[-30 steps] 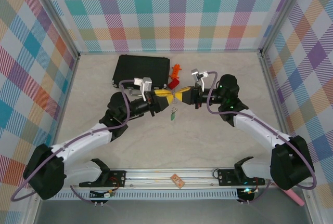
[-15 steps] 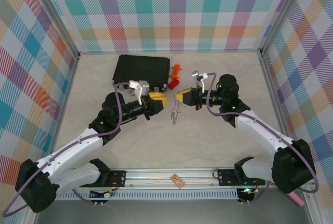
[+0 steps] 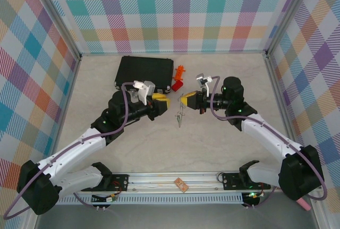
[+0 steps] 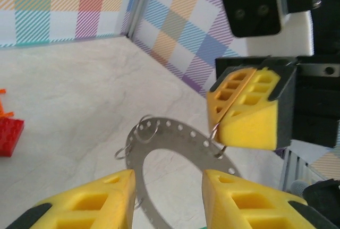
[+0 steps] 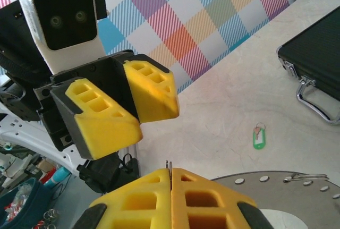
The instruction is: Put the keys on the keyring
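The right gripper [image 5: 171, 178] had its jaws clamped on a small wire ring through the rim of the flat grey perforated keyring [image 4: 170, 136], holding it in the air above the pale surface [image 3: 175, 149]; the left gripper [image 3: 163, 103] faced it just beside, jaws apart, gripping nothing; one green-tagged key [image 5: 258, 137] lay on the surface, apart from the ring.

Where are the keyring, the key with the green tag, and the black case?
keyring [image 4: 175, 135]: left wrist view, on its flat grey band.
key [image 5: 258, 141]: right wrist view, on its green tag.
black case [image 3: 144, 71]: top external view, middle of its lid.
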`<act>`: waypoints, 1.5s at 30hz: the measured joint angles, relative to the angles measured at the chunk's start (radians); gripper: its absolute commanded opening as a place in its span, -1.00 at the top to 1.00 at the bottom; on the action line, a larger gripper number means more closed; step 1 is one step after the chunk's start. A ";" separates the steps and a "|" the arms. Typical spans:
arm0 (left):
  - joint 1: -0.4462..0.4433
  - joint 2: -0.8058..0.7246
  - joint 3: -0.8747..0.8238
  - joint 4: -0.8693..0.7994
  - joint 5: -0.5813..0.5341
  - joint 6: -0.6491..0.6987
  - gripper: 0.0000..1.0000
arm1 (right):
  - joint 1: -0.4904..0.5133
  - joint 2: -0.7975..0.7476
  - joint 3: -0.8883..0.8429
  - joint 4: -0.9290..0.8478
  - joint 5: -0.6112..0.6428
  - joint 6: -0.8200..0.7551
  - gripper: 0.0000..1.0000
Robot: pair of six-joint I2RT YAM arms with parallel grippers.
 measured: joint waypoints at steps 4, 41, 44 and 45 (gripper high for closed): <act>0.000 0.002 0.000 -0.032 -0.009 0.008 0.23 | 0.000 -0.002 0.000 -0.032 0.010 -0.026 1.00; 0.270 0.273 0.040 -0.539 -0.447 -0.192 0.11 | 0.000 -0.090 -0.138 -0.043 0.132 -0.048 1.00; 0.309 0.352 0.042 -0.543 -0.439 -0.191 0.25 | 0.000 -0.090 -0.141 -0.039 0.132 -0.043 1.00; 0.318 0.377 0.045 -0.545 -0.439 -0.192 0.26 | 0.000 -0.090 -0.141 -0.036 0.132 -0.043 1.00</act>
